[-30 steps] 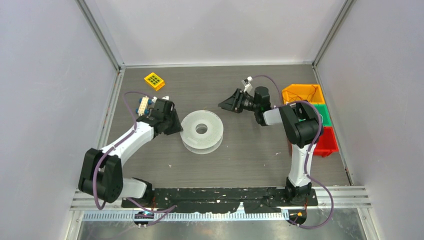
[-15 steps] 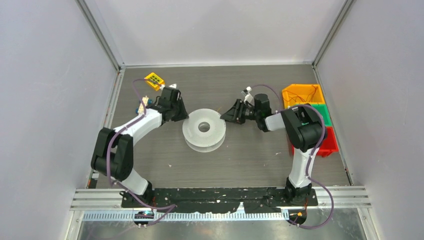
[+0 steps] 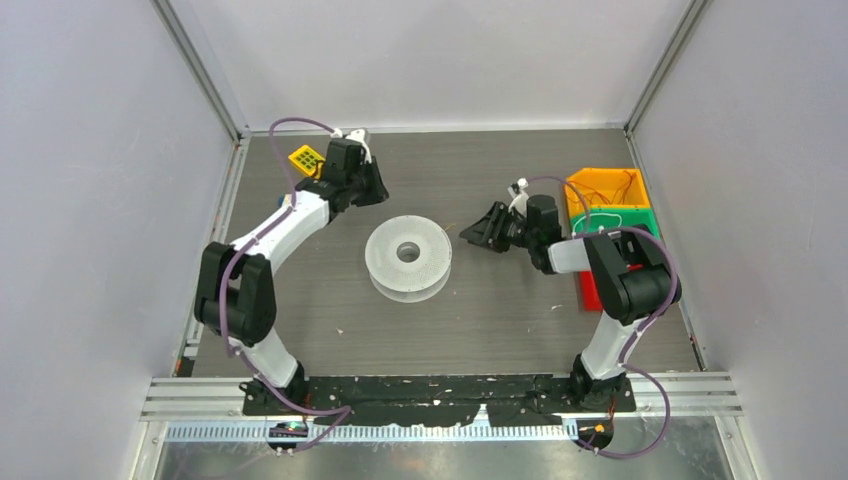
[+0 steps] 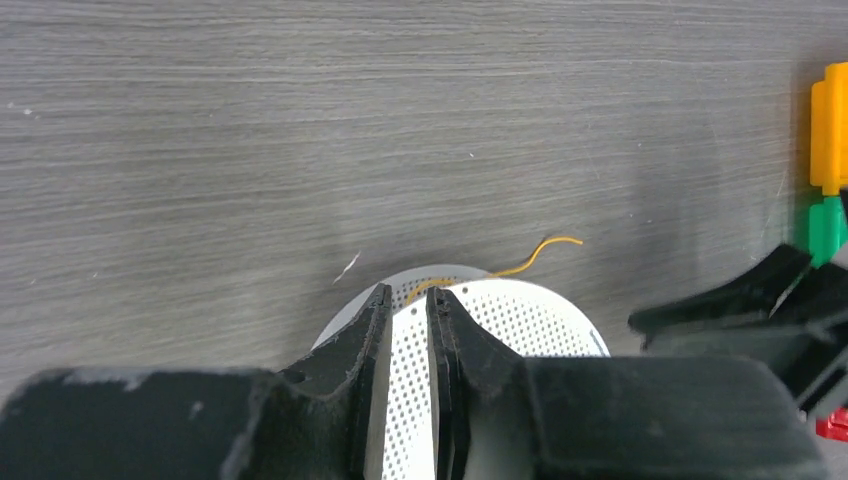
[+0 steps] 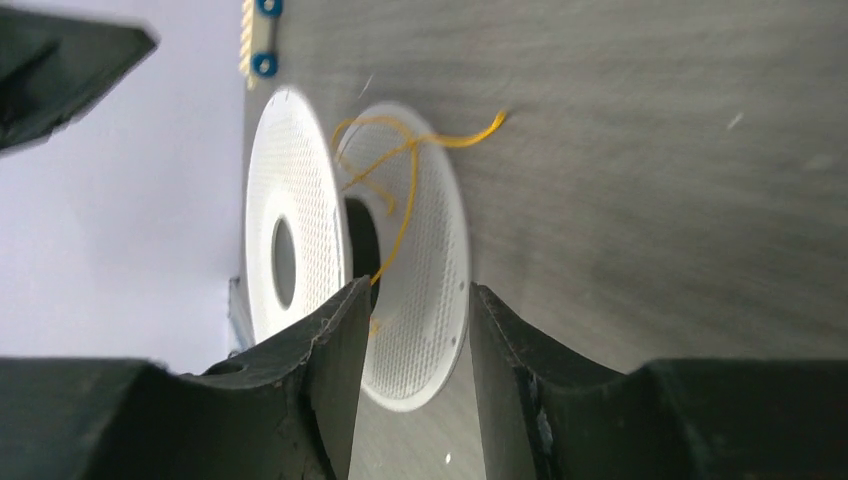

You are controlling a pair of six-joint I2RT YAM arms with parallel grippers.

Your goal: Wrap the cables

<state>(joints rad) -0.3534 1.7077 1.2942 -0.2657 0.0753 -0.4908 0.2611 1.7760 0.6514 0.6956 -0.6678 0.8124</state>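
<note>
Right wrist view has the right tool (image 5: 415, 290) parted and empty, aimed at the groove of the spool (image 5: 290, 160), likely to catch its loose yellow-orange cable (image 5: 460, 137); the left tool (image 4: 407, 292) hangs barely parted.

The spool (image 5: 300, 180) is white with a fine perforated dot pattern; the cable (image 5: 470, 137) is yellow-orange. The table (image 3: 500, 310) is grey wood-grain. At the frame's right stand an orange bin (image 3: 600, 172), a green bin (image 3: 649, 226) and a red bin (image 3: 662, 282).
</note>
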